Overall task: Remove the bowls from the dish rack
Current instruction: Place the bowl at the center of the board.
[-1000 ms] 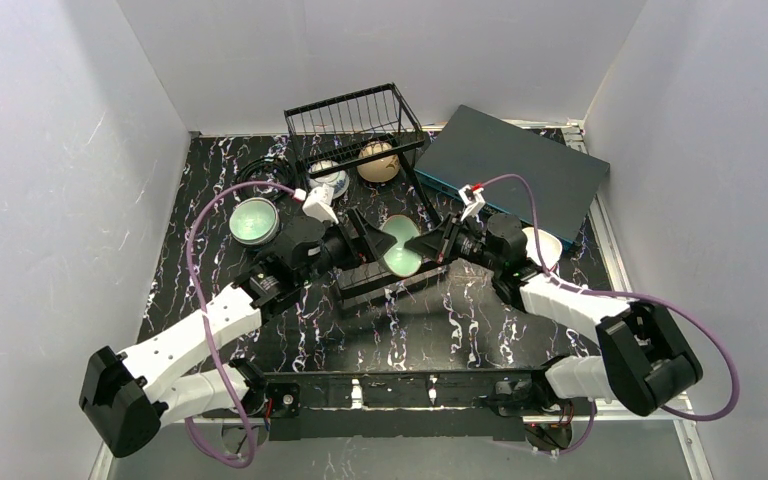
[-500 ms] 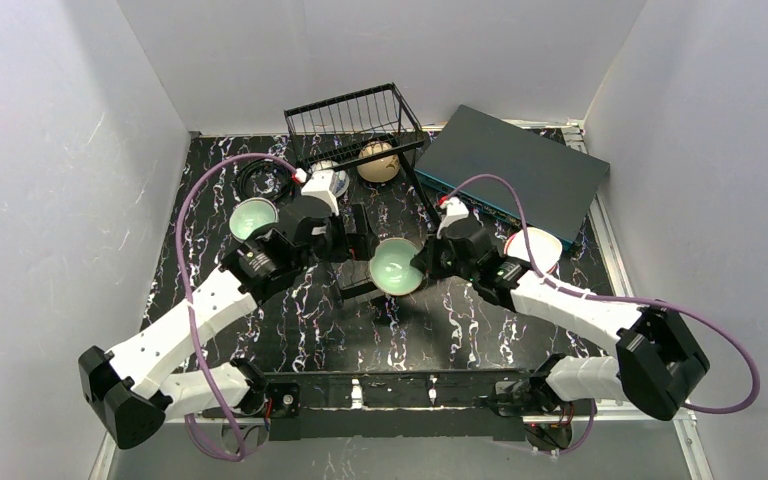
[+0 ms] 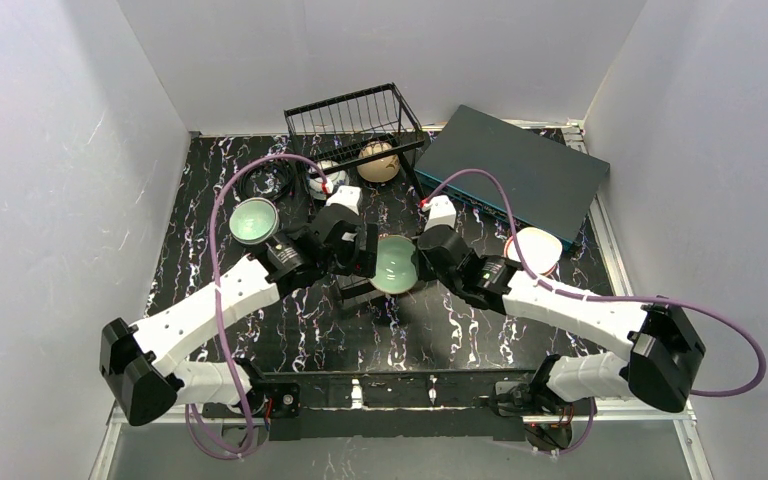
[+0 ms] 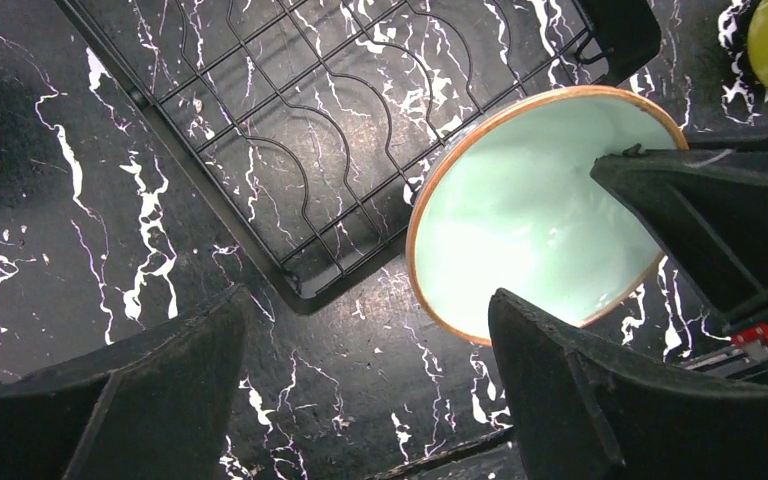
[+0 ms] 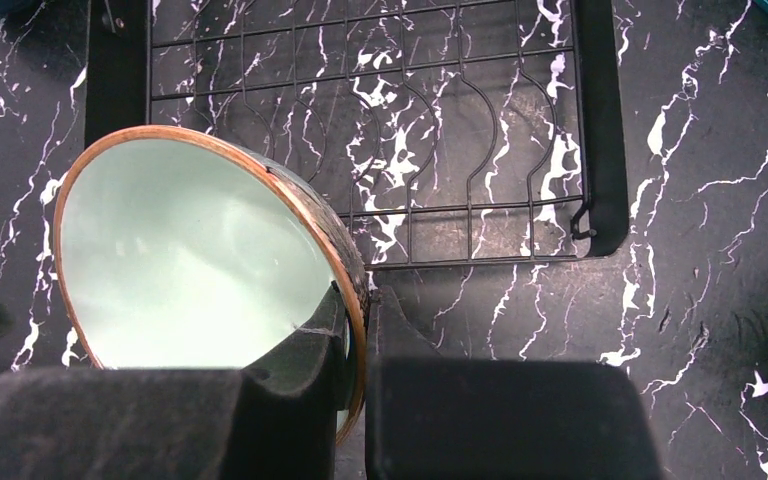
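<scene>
- The right gripper (image 5: 360, 305) is closed on the rim of the pale green bowl (image 5: 190, 260), one finger inside and one outside. The bowl hangs tilted over the near end of the dish rack (image 5: 600, 130).
- The left gripper (image 4: 365, 300) is spread wide and holds nothing. The bowl sits just ahead of it, close to one finger.
- Judged step: pass the bowl from the right gripper to the left gripper.
- A one-point rim pinch probably lets the bowl swing, so move slowly, level it, and release only once the left gripper holds it.
- Obstructions: the white bowl (image 3: 535, 250) and the dark box (image 3: 515, 165) limit space on the right.
- Another green bowl (image 3: 254, 221) stands on the table at left.
- A beige bowl (image 3: 378, 160) and a blue-and-white bowl (image 3: 322, 178) remain at the rack's far end.
</scene>
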Controlling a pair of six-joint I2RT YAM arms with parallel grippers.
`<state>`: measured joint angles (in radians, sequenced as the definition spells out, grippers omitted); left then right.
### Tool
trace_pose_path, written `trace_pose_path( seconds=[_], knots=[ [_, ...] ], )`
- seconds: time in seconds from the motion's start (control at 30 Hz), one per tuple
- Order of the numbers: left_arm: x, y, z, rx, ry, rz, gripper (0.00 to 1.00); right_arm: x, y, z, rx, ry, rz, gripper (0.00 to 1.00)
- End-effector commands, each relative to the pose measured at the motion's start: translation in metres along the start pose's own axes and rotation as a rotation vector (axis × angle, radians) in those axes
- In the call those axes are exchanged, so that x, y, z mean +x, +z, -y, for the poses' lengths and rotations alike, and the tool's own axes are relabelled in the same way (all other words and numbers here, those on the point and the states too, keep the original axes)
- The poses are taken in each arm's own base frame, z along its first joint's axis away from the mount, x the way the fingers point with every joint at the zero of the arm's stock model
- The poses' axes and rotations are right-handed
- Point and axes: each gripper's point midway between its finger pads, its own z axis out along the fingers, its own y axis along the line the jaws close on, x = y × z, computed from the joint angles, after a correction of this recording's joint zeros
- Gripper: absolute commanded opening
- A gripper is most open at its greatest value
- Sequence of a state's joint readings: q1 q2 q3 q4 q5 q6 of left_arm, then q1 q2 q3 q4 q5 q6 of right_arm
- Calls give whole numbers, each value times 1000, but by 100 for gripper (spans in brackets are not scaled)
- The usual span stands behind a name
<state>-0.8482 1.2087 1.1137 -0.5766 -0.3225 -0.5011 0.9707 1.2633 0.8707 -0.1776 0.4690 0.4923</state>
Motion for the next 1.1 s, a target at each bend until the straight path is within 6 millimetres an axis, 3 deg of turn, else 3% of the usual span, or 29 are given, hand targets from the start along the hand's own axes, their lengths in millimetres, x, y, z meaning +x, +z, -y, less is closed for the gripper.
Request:
trace_pose_path(
  seconds=[0.0, 0.57, 0.73, 1.07],
  knots=[
    [-2, 4, 1, -23, 4, 9, 83, -43, -7, -20, -12, 83, 121, 1],
    [24, 31, -6, -97, 18, -22, 55, -48, -15, -51, -69, 106, 150, 1],
    [27, 32, -8, -110, 25, -22, 38, -48, -15, -55, -80, 109, 151, 1],
    [33, 38, -12, -136, 24, -24, 30, -47, -17, -62, -102, 117, 155, 1]
  ],
)
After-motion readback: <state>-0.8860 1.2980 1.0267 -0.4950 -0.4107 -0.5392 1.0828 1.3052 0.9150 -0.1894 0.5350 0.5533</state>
